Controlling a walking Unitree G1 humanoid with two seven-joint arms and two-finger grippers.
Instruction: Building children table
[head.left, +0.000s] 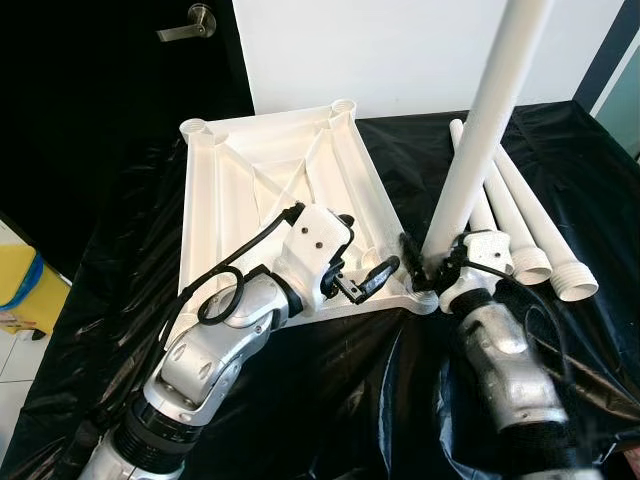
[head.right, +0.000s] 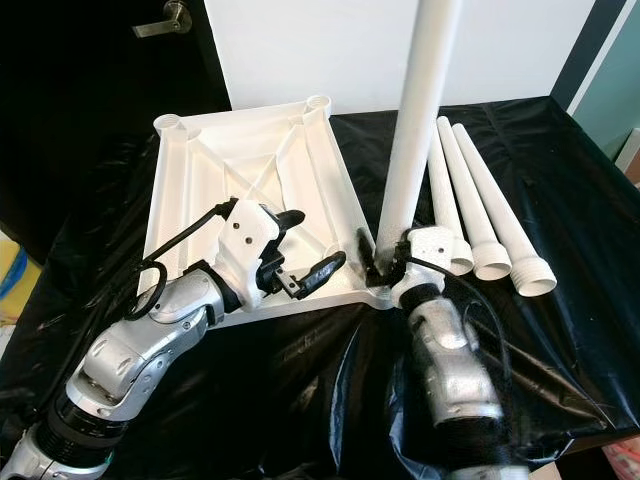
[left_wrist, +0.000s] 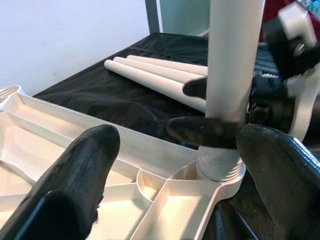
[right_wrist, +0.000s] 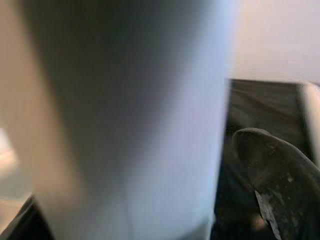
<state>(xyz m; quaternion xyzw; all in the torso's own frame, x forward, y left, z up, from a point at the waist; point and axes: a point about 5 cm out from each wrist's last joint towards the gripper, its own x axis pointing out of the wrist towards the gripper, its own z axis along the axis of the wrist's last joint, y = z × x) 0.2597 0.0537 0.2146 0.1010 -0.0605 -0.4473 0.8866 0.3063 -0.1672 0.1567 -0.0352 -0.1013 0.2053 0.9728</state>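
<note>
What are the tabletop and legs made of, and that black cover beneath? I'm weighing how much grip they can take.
The tabletop looks like moulded white plastic: a ribbed underside, corner sockets, a smooth semi-matte sheen. The upright leg, held by the right end effector, and the three spare legs look the same, with moulded threads at their ends. The black cover seems thin glossy plastic sheeting, wrinkled and shiny.
</note>
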